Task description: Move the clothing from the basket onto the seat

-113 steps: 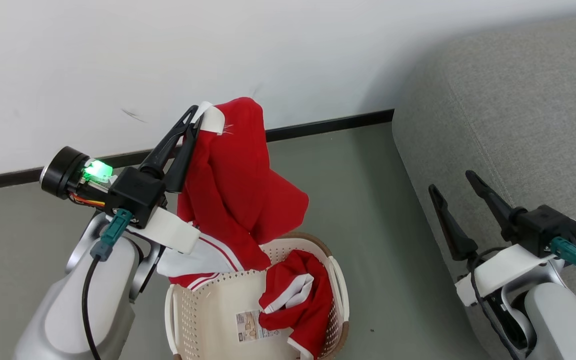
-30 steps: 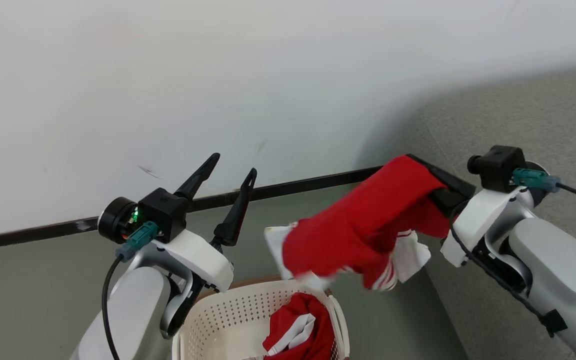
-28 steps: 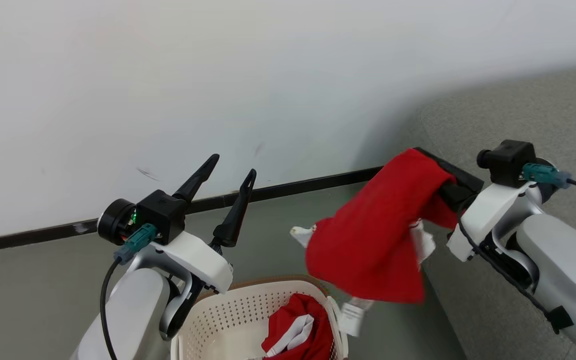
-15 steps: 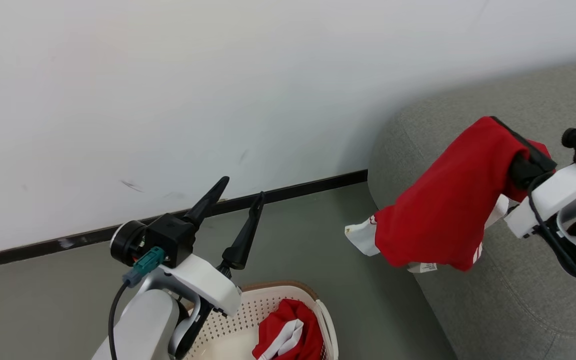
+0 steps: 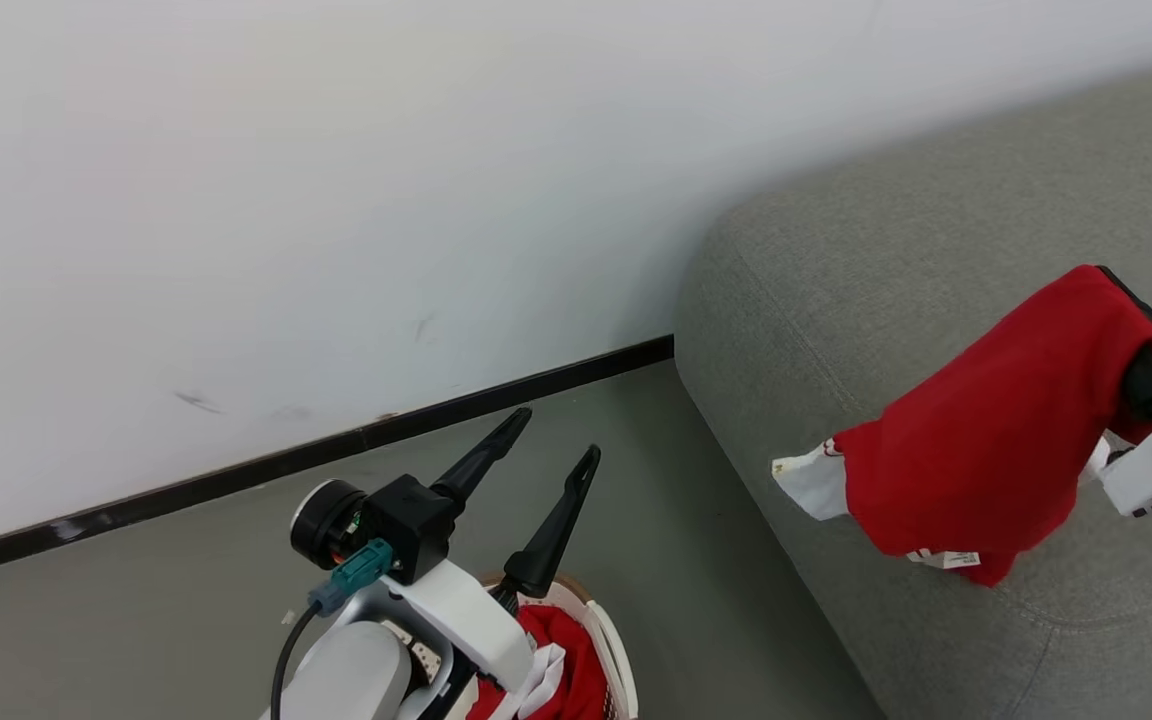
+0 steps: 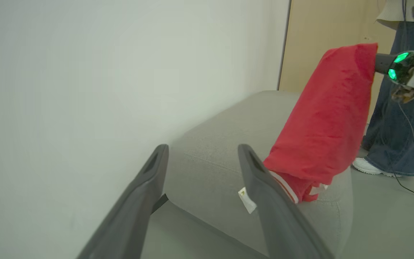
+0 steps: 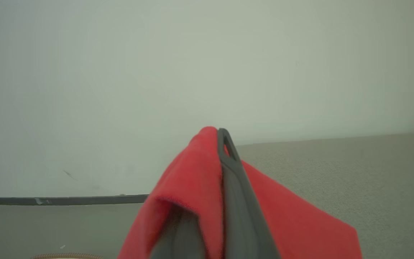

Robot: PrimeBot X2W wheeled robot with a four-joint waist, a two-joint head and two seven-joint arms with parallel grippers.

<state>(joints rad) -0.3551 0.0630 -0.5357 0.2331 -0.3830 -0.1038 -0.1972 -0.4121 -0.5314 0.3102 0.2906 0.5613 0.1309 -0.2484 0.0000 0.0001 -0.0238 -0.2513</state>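
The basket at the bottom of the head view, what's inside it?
A red garment with white trim lies in the basket. The left arm covers most of the inside, so anything else is hidden.

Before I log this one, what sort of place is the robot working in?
Likely a living room, or a mock-up of one: a large grey fabric-upholstered sofa beside a white wall, and a cream-white plastic laundry basket of red clothing on the floor.
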